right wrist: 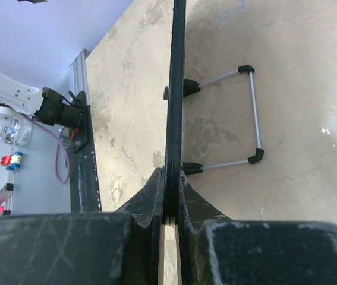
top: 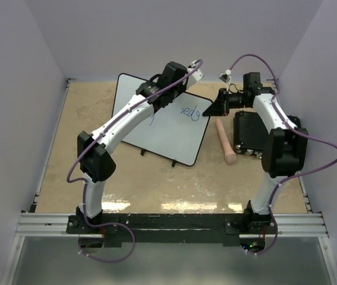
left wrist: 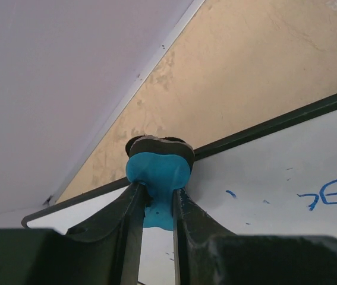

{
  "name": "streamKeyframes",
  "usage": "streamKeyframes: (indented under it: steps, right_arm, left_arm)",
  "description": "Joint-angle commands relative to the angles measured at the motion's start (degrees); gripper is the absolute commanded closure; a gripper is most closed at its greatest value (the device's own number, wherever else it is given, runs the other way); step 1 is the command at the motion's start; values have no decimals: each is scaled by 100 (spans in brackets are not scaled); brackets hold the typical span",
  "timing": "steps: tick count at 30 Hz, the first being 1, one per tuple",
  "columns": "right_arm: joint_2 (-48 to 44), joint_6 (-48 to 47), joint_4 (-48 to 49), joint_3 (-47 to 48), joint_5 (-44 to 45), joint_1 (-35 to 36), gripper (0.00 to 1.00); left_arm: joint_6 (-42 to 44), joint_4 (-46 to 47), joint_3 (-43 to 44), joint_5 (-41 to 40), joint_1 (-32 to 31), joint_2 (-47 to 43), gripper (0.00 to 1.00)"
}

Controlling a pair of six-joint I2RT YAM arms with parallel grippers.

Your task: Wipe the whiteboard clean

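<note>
Top external: the whiteboard [top: 174, 133] is seen on the table [top: 85, 113], blue writing [top: 190, 111] left on it; left wrist: an eraser [left wrist: 156, 172] is clamped by the left gripper [left wrist: 156, 205] at its far rim; right wrist: its edge is pinched by the right gripper [right wrist: 172, 181], erasing judged unfinished.

Black box [top: 248, 132] and peach rod [top: 225, 141] on a beige table [top: 156, 184]
The black box lies flat on the mottled table, partly hidden from above. Just left of the box lies the peach-coloured rod, roughly parallel to the box's left edge, with its thicker, rounded end on the near side. Nearer than the box, an aluminium rail [top: 43, 224] runs along the table's edge. Pale lilac walls [top: 13, 89] rise behind the box and to either side of it.
</note>
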Motion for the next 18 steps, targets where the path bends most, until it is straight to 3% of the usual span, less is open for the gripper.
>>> streamKeyframes:
  steps: [1, 5, 10, 13, 16, 18]
  right_arm:
    - [-254, -409, -118, -31, -11, 176, 100]
    - [-262, -409, -101, -40, -10, 167, 100]
    - [-227, -453, -136, -23, -28, 176, 100]
    - [-210, -514, -197, -5, -28, 176, 100]
    - [-201, -593, -285, 4, -28, 176, 100]
    - [-192, -620, -329, 13, -37, 184, 100]
  left_arm:
    - [21, 99, -427, -33, -49, -140, 100]
    - [-23, 309, -1839, 722, -198, -659, 100]
    - [39, 337, -2573, 1022, -488, -924, 100]
    - [21, 178, -2311, 997, -488, -766, 100]
    - [-5, 3, -1442, 751, -322, -345, 100]
    - [-163, -321, -318, 566, -77, 162, 100]
